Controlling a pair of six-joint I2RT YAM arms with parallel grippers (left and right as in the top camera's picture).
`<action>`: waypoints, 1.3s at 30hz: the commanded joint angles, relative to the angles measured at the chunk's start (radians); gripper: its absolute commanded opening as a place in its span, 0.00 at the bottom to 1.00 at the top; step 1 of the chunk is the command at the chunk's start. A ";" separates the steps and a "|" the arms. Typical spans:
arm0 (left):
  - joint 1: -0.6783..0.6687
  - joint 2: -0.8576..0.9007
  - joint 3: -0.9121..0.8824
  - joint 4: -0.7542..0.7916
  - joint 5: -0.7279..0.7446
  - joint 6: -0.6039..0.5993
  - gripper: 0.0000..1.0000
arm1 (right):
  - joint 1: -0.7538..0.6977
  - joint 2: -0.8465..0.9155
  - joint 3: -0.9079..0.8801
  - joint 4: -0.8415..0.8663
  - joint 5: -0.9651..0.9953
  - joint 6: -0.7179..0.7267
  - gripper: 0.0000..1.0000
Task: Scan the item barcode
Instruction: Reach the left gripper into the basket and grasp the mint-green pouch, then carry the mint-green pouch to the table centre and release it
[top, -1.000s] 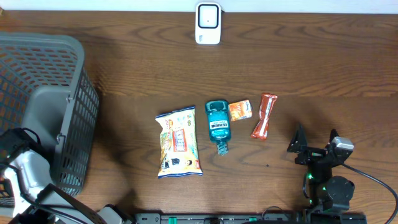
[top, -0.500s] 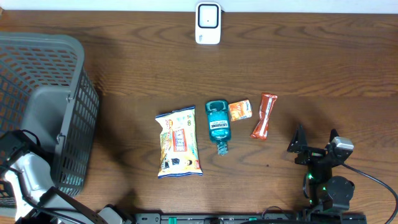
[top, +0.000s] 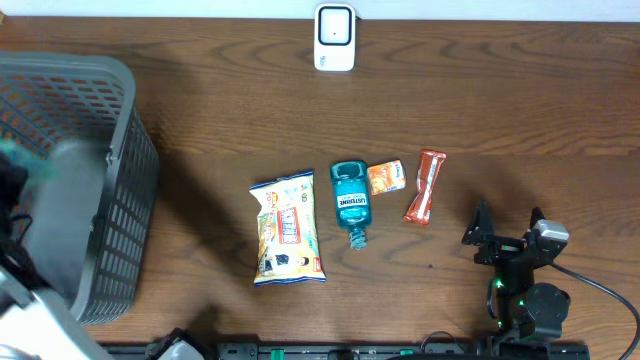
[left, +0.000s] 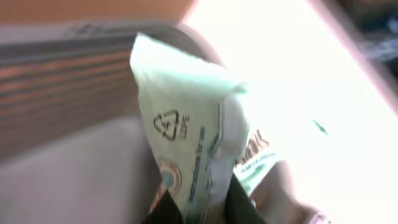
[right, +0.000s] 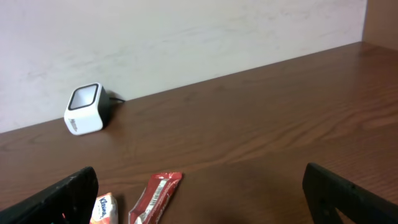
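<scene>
Dark wood table (top: 200, 100) fills our overhead view, and a pale wall (right: 186, 37) rises behind it in the right wrist view. At the far left sits a grey mesh basket (top: 120, 200), cut off by the frame edge. Over its left side we see only a teal smear, too blurred to name.

Our left wrist view tells more. The left gripper (left: 202, 210) is clamped on a pale green packet (left: 186, 124), with only the tips of its dark fingers (left: 163, 214) in frame. The packet stands upright and shows a recycling mark and print we cannot read. The right side of that view is washed out white.

Mid-table lie a snack bag (top: 287, 229), a blue mouthwash bottle (top: 350, 203), a small orange packet (top: 386, 177) just beside it, and a red wrapper (top: 425, 186). The white scanner (top: 334, 38) stands at the far edge, well apart from the held packet.

At the right, the right gripper (top: 508, 228) hangs near the front edge with its fingers spread wide and nothing between them. Its arm is partly cut off below.
</scene>
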 joint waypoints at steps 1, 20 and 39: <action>-0.125 -0.059 0.003 0.022 0.319 -0.034 0.07 | 0.006 -0.006 -0.002 -0.003 0.002 0.011 0.99; -1.187 0.404 -0.010 0.191 0.039 0.049 0.07 | 0.006 -0.006 -0.002 -0.003 0.002 0.011 0.99; -1.550 0.922 -0.010 0.272 0.051 -0.043 0.08 | 0.006 -0.006 -0.002 -0.003 0.002 0.011 0.99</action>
